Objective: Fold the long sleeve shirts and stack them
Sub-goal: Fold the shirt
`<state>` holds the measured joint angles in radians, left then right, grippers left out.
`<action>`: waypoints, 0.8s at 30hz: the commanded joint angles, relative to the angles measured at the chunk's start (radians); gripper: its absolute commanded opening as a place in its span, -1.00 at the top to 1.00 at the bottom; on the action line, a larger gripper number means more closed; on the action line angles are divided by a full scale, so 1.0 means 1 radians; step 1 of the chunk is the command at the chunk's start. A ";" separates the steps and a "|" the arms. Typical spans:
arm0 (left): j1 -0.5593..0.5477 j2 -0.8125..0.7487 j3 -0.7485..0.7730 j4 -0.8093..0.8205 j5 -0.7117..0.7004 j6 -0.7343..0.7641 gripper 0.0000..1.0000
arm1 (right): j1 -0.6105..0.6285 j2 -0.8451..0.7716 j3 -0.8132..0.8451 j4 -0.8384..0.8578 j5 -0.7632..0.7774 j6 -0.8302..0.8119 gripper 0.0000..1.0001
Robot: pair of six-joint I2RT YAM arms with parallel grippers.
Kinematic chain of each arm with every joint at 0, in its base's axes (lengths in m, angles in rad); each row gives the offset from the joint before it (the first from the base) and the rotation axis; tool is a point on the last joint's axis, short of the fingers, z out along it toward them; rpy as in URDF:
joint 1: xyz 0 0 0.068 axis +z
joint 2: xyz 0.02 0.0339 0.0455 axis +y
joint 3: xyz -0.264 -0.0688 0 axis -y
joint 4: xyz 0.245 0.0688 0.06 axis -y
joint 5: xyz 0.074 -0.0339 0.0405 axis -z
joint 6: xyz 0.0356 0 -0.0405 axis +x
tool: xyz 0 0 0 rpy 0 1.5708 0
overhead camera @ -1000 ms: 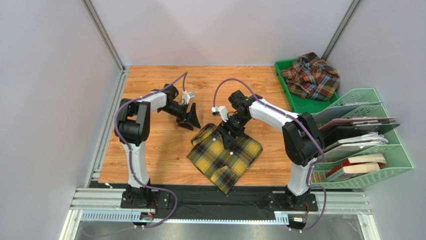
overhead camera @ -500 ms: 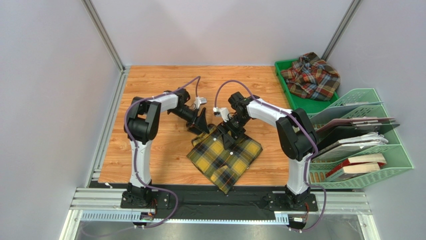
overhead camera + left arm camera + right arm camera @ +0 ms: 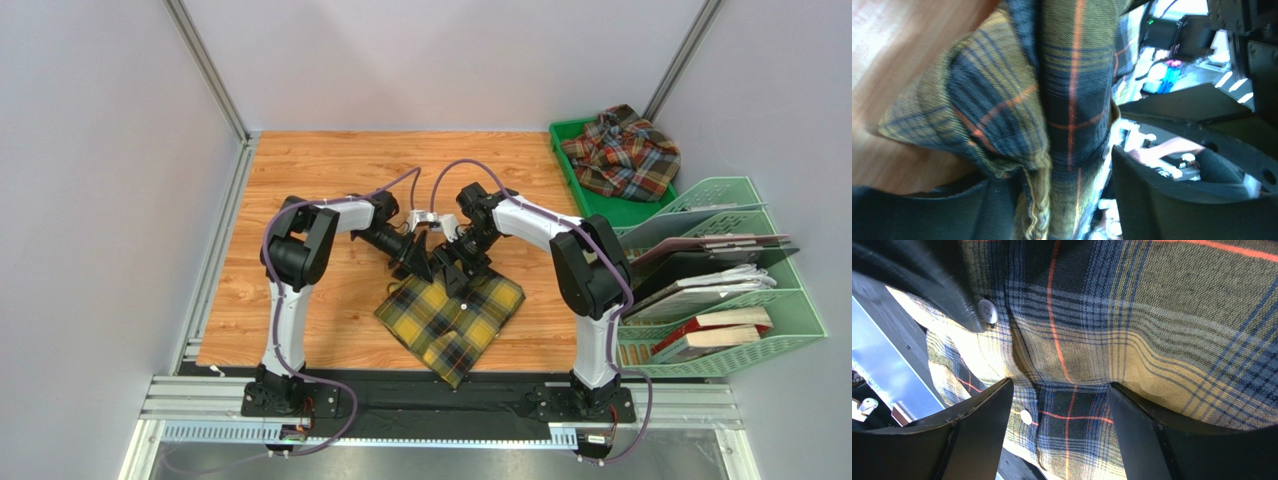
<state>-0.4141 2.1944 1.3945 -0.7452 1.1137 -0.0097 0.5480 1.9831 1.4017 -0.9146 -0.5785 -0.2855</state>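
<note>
The yellow and black check long sleeve shirt lies folded on the wooden table. Both grippers meet at its far collar edge. My left gripper comes in from the left. In the left wrist view a bunched fold of the shirt stands between the jaws of my left gripper, with a gap at the right finger. My right gripper is over the button placket. In the right wrist view my right gripper is open, straddling the shirt. The rust-red shirt lies crumpled in the green tray.
A mint-green file rack with books and folders stands at the right edge. The green tray sits at the back right corner. Grey walls and metal posts enclose the table on three sides.
My left arm has swung right, from bare wood to the shirt's collar edge, and its jaws have narrowed around the cloth. The right gripper has stayed at the collar.
</note>
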 commanded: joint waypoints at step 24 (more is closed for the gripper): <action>0.140 -0.036 1.087 -0.720 -1.217 0.683 1.00 | -0.342 -0.227 -0.066 0.029 -0.245 0.091 -0.68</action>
<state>-0.1780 2.2417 2.5912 -1.2404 0.3382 0.4339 0.2173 1.7866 1.3548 -0.8848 -0.7883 -0.1909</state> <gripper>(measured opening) 0.085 0.836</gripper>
